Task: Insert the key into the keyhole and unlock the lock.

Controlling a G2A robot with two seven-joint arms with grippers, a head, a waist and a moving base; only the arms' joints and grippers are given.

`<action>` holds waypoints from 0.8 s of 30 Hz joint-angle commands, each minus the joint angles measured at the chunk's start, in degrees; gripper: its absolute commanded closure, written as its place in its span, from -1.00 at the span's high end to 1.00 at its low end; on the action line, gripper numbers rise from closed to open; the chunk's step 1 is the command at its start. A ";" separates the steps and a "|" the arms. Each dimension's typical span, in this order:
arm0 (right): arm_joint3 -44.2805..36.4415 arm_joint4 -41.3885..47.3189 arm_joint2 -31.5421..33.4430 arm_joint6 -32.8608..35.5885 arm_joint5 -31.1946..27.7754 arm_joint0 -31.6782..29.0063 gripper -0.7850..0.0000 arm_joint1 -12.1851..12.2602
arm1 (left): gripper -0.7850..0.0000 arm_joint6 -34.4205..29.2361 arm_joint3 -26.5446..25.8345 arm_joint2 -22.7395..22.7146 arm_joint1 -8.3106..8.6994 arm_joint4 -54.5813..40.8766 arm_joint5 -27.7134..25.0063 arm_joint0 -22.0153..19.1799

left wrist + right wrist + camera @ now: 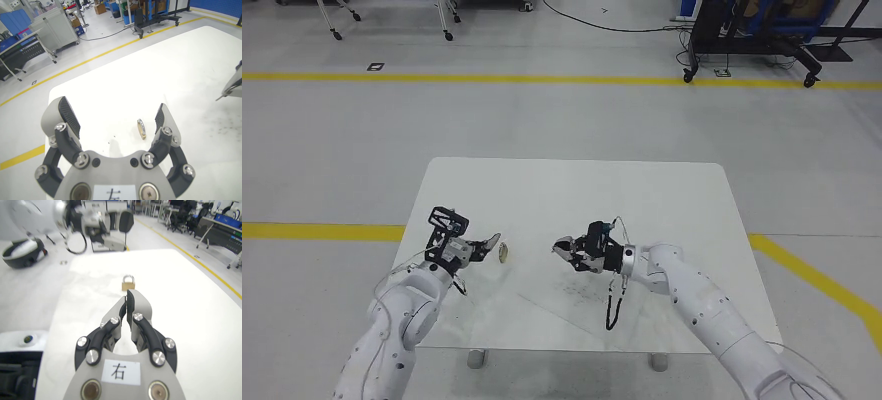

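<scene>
The lock (pixel 128 284) has its lower edge hidden behind the right gripper (pixel 127 297); its keyhole is too small to tell; beyond it the left arm (pixel 98 237) is blurred; the key (pixel 219 98) shows as a sliver.

Light: bright and even, from overhead.
Table (pixel 662 200): the white top glares, nearly washed out around the lock (pixel 128 285).
Shadows: soft, faint on the table.
Edges: the yellow floor line (pixel 62 71) beyond the table bows.
</scene>
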 commanded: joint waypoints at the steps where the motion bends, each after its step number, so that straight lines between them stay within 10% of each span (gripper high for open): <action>1: 0.87 0.22 0.92 -4.21 -2.09 -0.33 -1.00 0.30 | 1.00 -0.39 0.07 -0.12 0.04 -0.17 -0.33 -0.03; 7: 0.93 -0.12 1.24 -4.96 -1.83 -0.59 -1.00 0.42 | 1.00 0.11 -0.11 -0.09 -0.01 -1.00 -0.37 -0.03; 12: 0.40 0.34 1.31 -5.54 -1.85 -0.67 -1.00 0.39 | 1.00 -2.83 2.17 -1.25 -0.02 -20.85 -10.84 -1.62; 24: 3.12 29.95 -16.56 -15.03 -5.50 4.70 -1.00 0.27 | 1.00 -36.89 17.17 3.23 0.83 -78.57 -21.53 -10.50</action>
